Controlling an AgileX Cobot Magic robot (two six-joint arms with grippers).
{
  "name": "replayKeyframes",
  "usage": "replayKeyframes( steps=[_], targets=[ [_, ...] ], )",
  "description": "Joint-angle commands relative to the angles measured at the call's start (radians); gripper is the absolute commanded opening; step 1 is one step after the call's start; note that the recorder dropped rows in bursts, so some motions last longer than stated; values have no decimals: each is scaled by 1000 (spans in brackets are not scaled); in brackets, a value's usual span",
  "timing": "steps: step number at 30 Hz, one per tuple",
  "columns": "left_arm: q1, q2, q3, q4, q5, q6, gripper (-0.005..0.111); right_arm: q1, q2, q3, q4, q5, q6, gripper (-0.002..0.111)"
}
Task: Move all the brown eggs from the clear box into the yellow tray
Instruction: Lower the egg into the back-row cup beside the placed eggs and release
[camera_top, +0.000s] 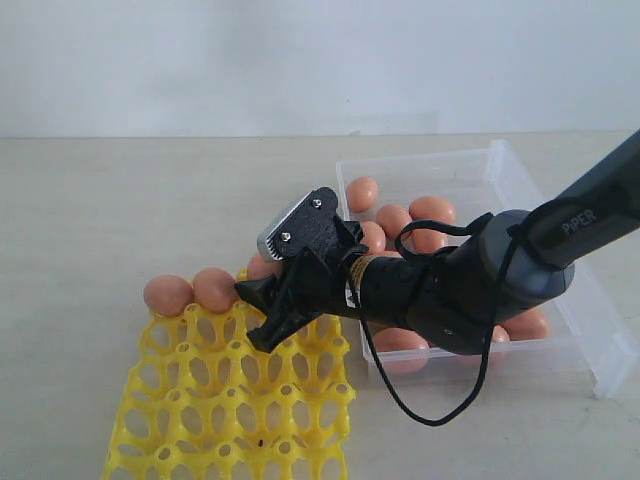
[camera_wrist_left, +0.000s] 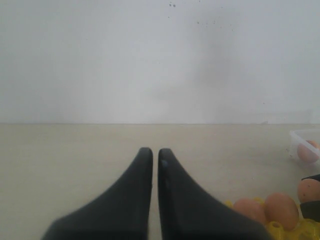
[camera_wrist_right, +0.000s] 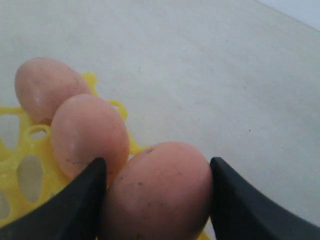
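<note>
One brown egg (camera_wrist_right: 157, 192) is clamped between the fingers of the right pincer (camera_wrist_right: 157, 165), at the back edge of the yellow tray (camera_top: 230, 400) in the lower left of the exterior view. Just beside it, two seated eggs (camera_top: 168, 294) fill cups in the tray's back row, touching each other. The other eggs (camera_top: 431, 212) lie in the clear box (camera_top: 600, 350), right of centre on the bench (camera_top: 100, 200). The left pincer (camera_wrist_left: 155, 152) is closed, with only a hairline gap between its fingers, and holds nothing.

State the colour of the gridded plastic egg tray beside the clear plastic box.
Bright yellow; the egg tray shows best in the exterior view.
</note>
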Motion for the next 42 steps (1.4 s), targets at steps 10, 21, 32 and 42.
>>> replayKeyframes(
  steps=[10,21,32,42],
  targets=[
    [3,-3,4,0,1,3,4,2,-2,-3,-94,-1,91,45],
    [3,-3,4,0,1,3,4,2,-4,-3,-108,15,91,54],
    [3,-3,4,0,1,3,4,2,-21,-3,-114,40,89,44],
    [3,-3,4,0,-3,3,4,2,-127,-3,-127,147,151,33]
  ],
)
